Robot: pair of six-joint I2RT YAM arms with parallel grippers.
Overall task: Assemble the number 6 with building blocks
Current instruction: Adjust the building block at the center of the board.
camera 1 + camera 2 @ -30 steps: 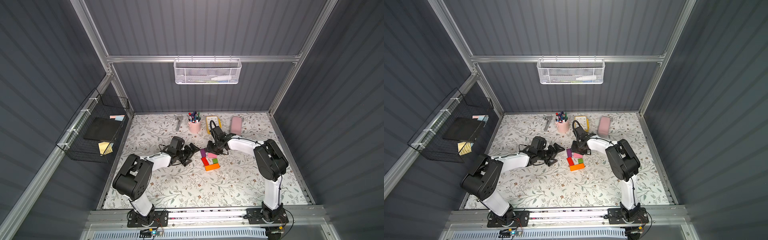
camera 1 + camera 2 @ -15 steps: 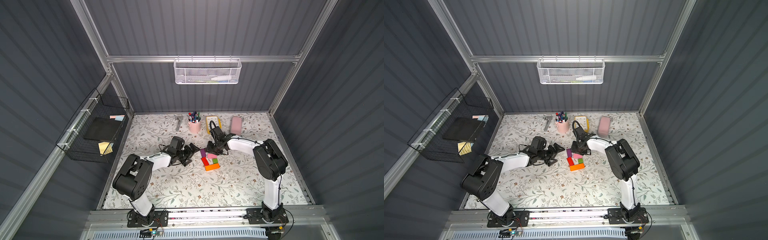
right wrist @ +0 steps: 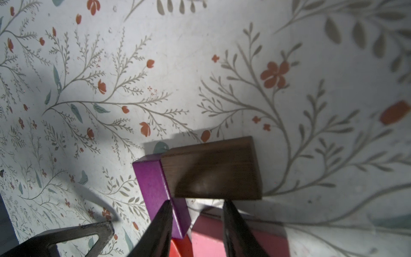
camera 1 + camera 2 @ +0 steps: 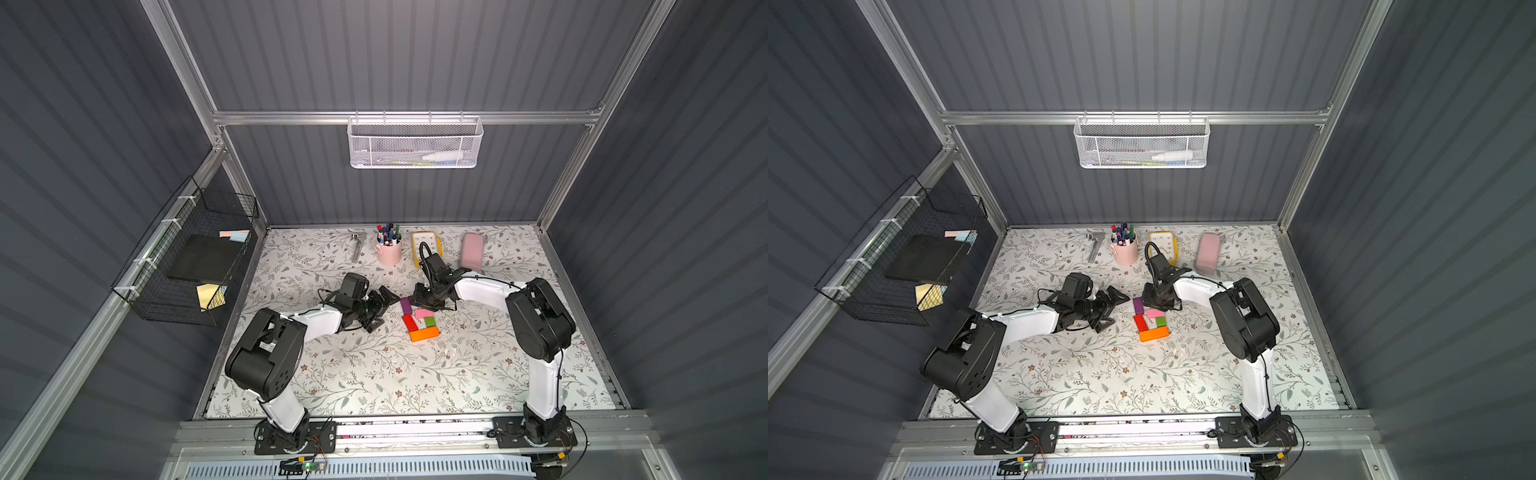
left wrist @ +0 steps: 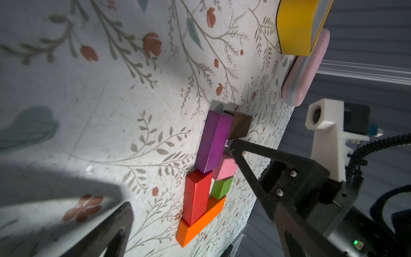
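A number 6 point(image 4: 411, 321) of building blocks point(image 4: 1153, 313) lies flat in the middle of a flowered table point(image 4: 374, 374). An orange bar point(image 4: 424, 333) is laid crosswise at the end nearest the robot's bases, a red bar point(image 5: 196, 197) and a purple bar point(image 5: 213, 142) are set end to end up the left side with their long axes toward the back wall, and a pink block point(image 5: 225, 168) and a green cube point(image 5: 221, 187) are placed on the right around a small gap. A dark brown bar point(image 3: 213, 169) is set across the purple bar's far end, pointing right and slightly askew. The tips of the right gripper point(image 3: 195, 202) are seen at its near edge, narrowly parted with nothing between them, while the left gripper point(image 4: 384, 313) is spread wide and empty just left of the figure.
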